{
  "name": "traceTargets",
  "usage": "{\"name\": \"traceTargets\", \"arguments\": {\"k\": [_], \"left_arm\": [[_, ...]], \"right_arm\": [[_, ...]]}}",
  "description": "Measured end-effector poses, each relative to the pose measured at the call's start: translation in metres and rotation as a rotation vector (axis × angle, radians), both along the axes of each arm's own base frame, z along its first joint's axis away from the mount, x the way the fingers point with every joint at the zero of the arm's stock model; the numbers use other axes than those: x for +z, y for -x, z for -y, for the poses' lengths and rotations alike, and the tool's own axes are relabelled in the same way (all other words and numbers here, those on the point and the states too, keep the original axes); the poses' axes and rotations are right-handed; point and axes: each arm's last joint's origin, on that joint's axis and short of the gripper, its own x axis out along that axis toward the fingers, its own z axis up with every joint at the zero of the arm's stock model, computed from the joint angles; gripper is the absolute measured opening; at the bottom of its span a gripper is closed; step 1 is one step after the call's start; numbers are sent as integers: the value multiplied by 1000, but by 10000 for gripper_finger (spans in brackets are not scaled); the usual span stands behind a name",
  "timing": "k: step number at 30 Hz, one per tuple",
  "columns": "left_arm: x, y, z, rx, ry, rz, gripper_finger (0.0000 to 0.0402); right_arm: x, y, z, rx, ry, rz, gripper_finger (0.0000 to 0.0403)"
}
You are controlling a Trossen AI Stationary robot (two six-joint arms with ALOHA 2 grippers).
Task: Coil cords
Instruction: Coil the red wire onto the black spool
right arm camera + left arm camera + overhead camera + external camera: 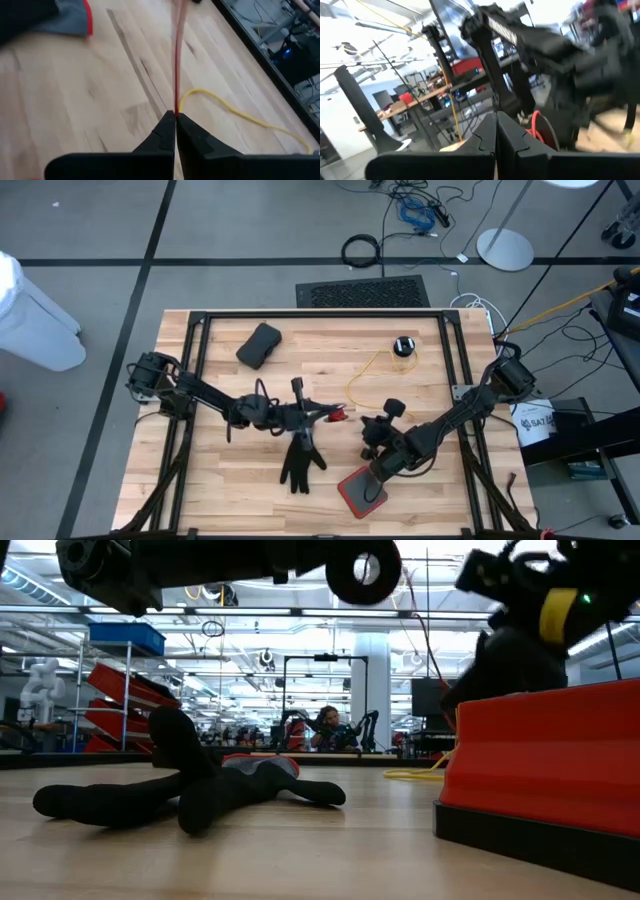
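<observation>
On the wooden bench [230,480] a yellow cord [372,375] runs in a loose loop from a small black puck [403,346] near the far edge toward the middle, where a small spool of red cord shows; the left pincer [322,414] sits just beside that red spool with its fingers pressed together, and whether it has hold of the cord cannot be told; in the right wrist view the right pincer [176,116] is closed on a thin red strand [177,60] that stretches taut away from its tips, with the yellow cord curving off over the boards right beside them; a flat grey pad with a red rim [358,488] lies near the front edge under the right arm; a black glove [300,460] lies flat to the pad's left; a dark pouch [259,345] rests toward the far left.
</observation>
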Motion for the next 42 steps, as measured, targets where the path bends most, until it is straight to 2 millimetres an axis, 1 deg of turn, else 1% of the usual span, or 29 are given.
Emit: {"name": "traceTargets", "arguments": {"k": [5, 7, 13, 17, 22, 26, 30, 33, 36, 40, 42], "left_arm": [[7, 2, -1, -14, 54, 76, 0], [14, 1, 0, -31, 65, 126, 0], [31, -5, 2, -65, 69, 195, 0], [41, -11, 4, -58, 51, 210, 0], [53, -18, 6, -49, 20, 200, 0], [53, -22, 7, -49, 8, 148, 0], [49, -23, 7, -49, -4, 96, 0], [47, -24, 7, -49, -7, 81, 0], [46, -24, 7, -49, -11, 63, 0], [45, -25, 7, -47, -22, 54, 0], [45, -25, 7, -40, -40, 59, 0]], "right_arm": [[-17, 12, 7, -51, -24, 23, 0], [-21, 16, 8, -57, -36, 17, 0], [-19, 14, 2, -30, -17, 69, 0], [-11, 15, 2, -21, -12, 90, 0], [8, 24, -3, 10, -37, 132, 0], [26, 32, -10, 52, -50, 205, 0], [40, 30, -23, 143, -29, 275, 3], [46, 28, -27, 141, 40, 325, 19], [48, 29, -26, 107, 87, 360, 47], [51, 27, -28, 89, 80, 406, 88], [51, 27, -28, 86, 77, 412, 101]]}}
